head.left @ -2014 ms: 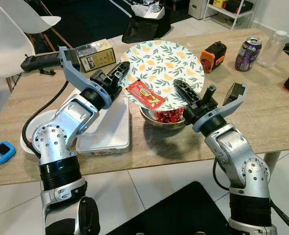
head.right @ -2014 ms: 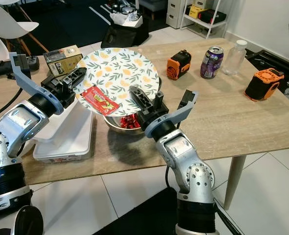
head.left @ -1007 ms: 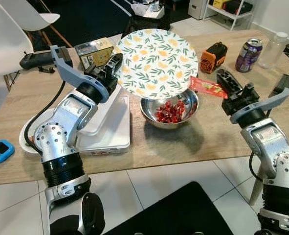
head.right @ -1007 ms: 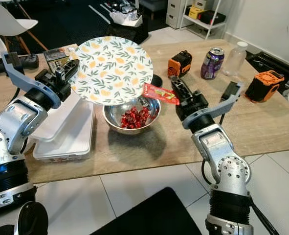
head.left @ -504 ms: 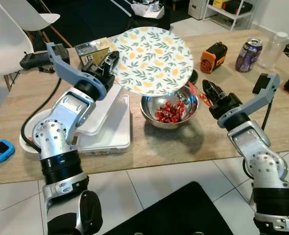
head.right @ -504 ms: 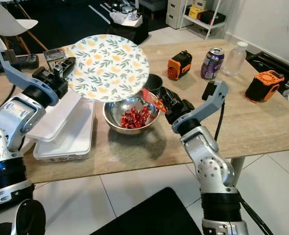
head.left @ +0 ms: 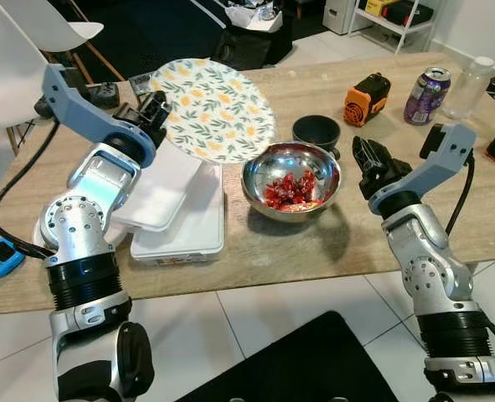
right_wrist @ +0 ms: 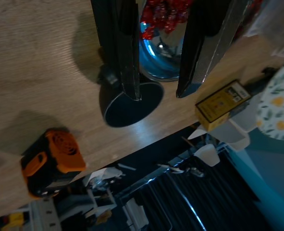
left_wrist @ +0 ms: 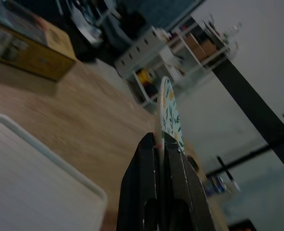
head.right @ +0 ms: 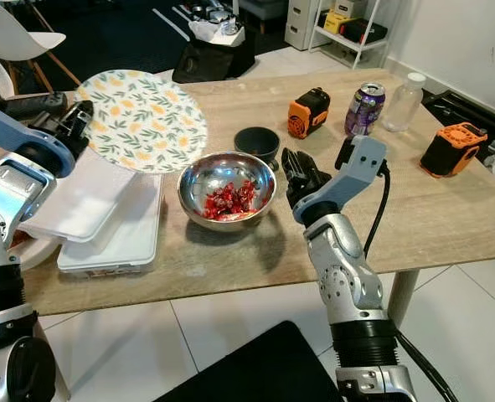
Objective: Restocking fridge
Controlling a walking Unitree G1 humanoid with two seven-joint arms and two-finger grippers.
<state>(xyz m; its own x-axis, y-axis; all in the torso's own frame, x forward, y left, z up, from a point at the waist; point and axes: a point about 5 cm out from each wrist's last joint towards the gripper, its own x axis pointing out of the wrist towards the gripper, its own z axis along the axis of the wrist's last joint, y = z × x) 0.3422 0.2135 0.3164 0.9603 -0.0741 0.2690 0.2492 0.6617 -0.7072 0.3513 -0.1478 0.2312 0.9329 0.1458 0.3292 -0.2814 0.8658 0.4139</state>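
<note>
My left gripper (head.left: 157, 107) is pinching the rim of the round leaf-and-lemon patterned plate (head.left: 213, 109), holding it up at upper left of the frame over the white plastic containers (head.left: 180, 222). My right gripper (head.left: 370, 159), fingers spread and empty, sits just right of the steel bowl of red candies (head.left: 291, 180), mid-frame on the wooden table (head.left: 331, 243).

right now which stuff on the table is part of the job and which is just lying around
In the job:
patterned plate, clamped in the left gripper
steel bowl of red sweets
right gripper, open beside the bowl

Lying about:
dark cup
soda can
clear bottle
white trays
</note>
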